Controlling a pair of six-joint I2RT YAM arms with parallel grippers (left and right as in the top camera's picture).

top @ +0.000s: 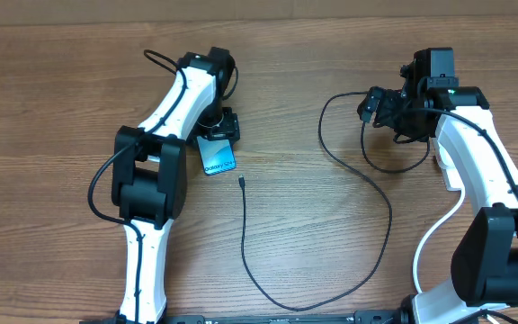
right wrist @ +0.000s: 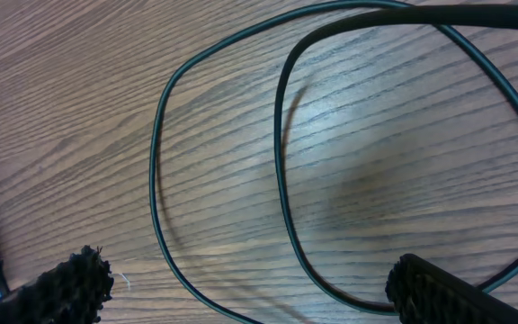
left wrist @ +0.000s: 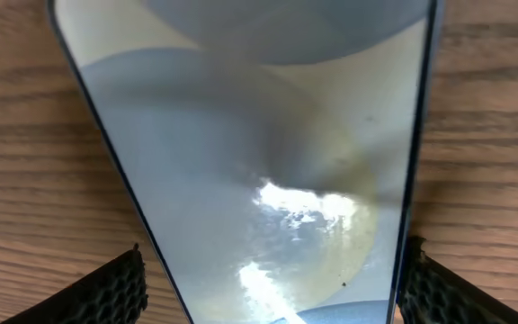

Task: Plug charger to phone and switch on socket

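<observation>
**Cable.** Nearest the onlooker, the charger (top: 245, 225) sweeps in a wide loop across the bench (top: 61, 108). From there it climbs on one side to its plug tip (top: 242, 181) and on the other toward the far right.

**Plug and phone.** The plug tip lies free on the wood, close to the lower corner of the phone (top: 217, 158) but apart from it. The phone rests flat with its screen lit.

**Left gripper.** The left gripper (top: 217, 137) straddles the phone's upper end with its jaws spread wide. The wrist view shows a sliver of wood between only the left finger (left wrist: 106, 288) and the phone's edge, so it brackets the phone without clamping it.

**Right gripper.** Farther off, the right gripper (top: 370, 106) hangs fully spread over a cable loop and holds nothing.

**Socket.** The socket (top: 441, 165) shows only as a white sliver beneath the right arm.

**Step in hand.** This appears to be the phone being steadied before plugging, with nothing connected yet.

**Next move.** It calls for:
- a pinch just behind the plug tip;
- its nose squared to the phone's lower edge;
- the phone held against the push.

The switch comes last.
</observation>
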